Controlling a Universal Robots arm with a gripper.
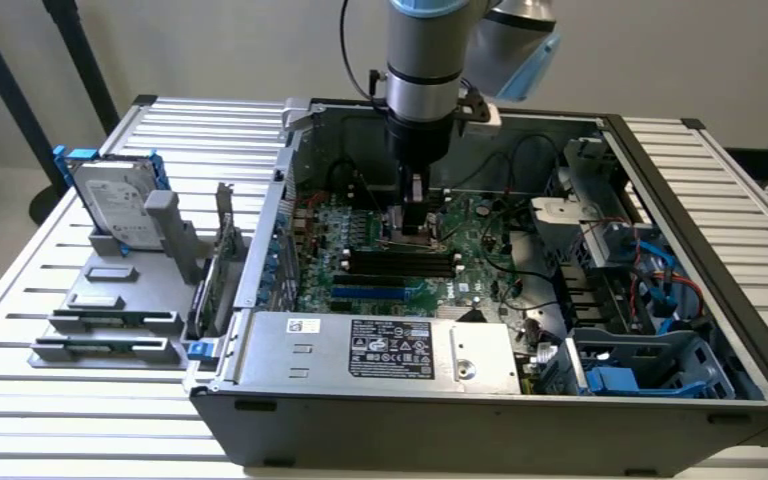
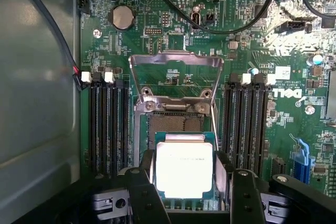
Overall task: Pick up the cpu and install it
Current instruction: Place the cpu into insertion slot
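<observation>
The cpu (image 2: 184,169), a flat square chip with a shiny pale metal top, sits between my two dark fingers (image 2: 144,187), and the gripper (image 2: 185,184) is shut on its sides. It hangs just above the open socket (image 2: 176,124) on the green motherboard (image 2: 157,30), covering part of it, with the socket's metal load plate (image 2: 176,59) flipped up beyond. In the exterior view, the gripper (image 1: 411,232) reaches straight down into the open computer case (image 1: 491,410), low over the board's middle.
Black memory slots (image 2: 107,124) flank the socket on both sides, and black cables (image 2: 220,24) arch over the board. A power supply (image 1: 384,350) fills the case's near side. Outside, at the exterior view's left, a hard drive in a blue frame (image 1: 115,200) stands on a grey fixture (image 1: 111,330).
</observation>
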